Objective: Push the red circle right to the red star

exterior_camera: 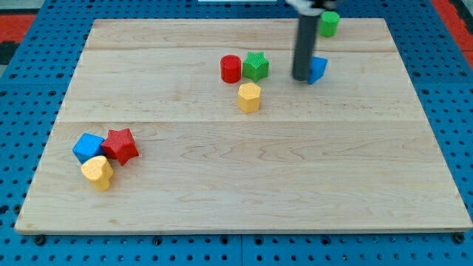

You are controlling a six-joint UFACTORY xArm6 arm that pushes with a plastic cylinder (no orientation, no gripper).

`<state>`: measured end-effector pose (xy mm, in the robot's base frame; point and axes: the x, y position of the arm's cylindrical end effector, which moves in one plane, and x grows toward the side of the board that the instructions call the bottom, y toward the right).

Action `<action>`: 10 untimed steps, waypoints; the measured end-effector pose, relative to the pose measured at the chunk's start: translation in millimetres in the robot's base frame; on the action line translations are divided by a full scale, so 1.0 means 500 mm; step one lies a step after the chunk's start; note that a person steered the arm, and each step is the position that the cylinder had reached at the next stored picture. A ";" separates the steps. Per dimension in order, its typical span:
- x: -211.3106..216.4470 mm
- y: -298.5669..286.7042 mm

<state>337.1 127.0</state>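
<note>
The red circle point(231, 69) stands near the view's top middle, touching a green star point(256, 66) on its right. The red star point(120, 145) lies far off at the view's lower left, beside a blue cube point(88, 147) and a yellow heart point(97, 173). My tip point(301, 77) is down on the board to the right of the green star, against the left side of a blue block point(318, 69). The tip is well right of the red circle, not touching it.
A yellow hexagon point(250, 97) sits just below the green star. A green cylinder point(329, 23) stands at the view's top, right of the rod. The wooden board point(244, 185) is ringed by a blue pegboard.
</note>
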 end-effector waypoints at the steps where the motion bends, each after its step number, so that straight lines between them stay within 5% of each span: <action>1: -0.065 -0.052; 2: -0.089 -0.207; 3: 0.014 -0.372; 5: 0.128 -0.472; 7: 0.208 -0.410; 9: 0.281 -0.527; 10: 0.286 -0.391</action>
<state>479.9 -68.4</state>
